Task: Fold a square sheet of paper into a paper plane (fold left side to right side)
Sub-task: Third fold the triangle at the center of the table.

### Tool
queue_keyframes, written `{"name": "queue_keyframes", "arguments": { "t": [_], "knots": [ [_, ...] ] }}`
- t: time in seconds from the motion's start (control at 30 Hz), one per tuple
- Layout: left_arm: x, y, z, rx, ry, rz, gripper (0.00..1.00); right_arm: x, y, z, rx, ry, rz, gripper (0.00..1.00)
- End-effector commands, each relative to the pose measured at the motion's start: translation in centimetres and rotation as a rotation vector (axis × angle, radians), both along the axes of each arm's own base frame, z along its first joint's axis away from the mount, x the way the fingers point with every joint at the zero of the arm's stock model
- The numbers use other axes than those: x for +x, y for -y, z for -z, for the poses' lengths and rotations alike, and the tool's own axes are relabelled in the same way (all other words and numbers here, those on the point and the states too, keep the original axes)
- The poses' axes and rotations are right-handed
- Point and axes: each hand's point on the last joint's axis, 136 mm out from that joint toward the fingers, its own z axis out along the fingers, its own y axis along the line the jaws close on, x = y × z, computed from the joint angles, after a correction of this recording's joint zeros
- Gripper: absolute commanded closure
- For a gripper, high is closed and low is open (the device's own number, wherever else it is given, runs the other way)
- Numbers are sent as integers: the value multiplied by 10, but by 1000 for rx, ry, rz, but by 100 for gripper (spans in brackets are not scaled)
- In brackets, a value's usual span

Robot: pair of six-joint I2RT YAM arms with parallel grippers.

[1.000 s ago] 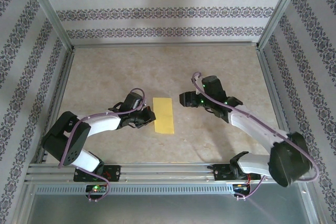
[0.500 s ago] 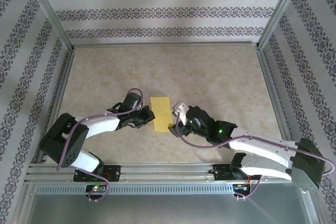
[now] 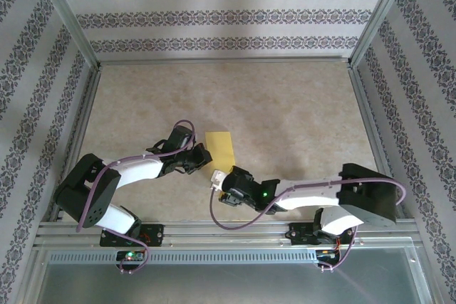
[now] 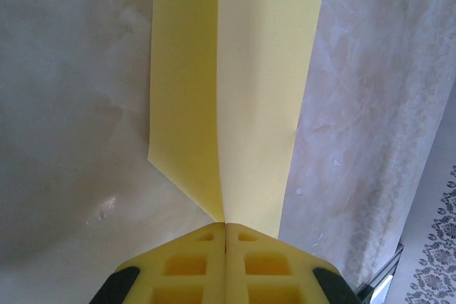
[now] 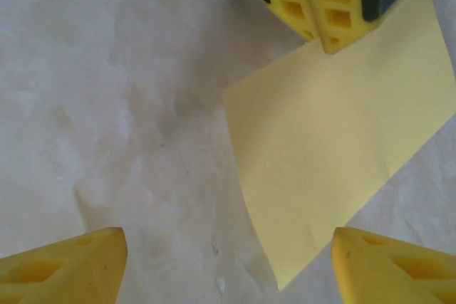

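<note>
Left wrist view: the left gripper (image 4: pixel 226 227) is closed, its fingers pinching the edge of the thin yellow folded paper sheet (image 4: pixel 242 90). The right gripper (image 5: pixel 228 240) fingers stand wide apart, the sheet's corner lying between them.

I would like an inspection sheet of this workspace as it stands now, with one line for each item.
Surface: beige marbled table.
Job's things: yellow sheet of paper, a narrow rectangle on the table; the left wrist view shows a lengthwise crease.
Clutter: nothing seen.
End effectors: left end effector shut, tips at the paper's edge; right end effector open, fingers on either side of a paper corner.
Cables: purple cables run along both arms, off the paper.
Surroundings: patterned walls; metal rail at the near edge.
</note>
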Motion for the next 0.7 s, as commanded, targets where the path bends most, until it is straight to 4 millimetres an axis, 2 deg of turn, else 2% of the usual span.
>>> {"name": "queue_keyframes", "arguments": {
  "t": [0.0,0.2,0.5,0.57,0.67],
  "knots": [
    [3,9,-6,-27,20,10,100,14,-25,-18,54,78,11,28],
    [2,9,-5,-25,18,12,100,23,-38,-17,56,100,17,38],
    [2,9,-3,-20,13,18,100,30,-40,-15,54,109,51,56],
    [2,10,-3,-20,14,20,100,31,-38,-13,50,107,56,62],
    [2,10,-3,-23,13,25,100,32,-36,-12,44,101,64,79]
  ]
}}
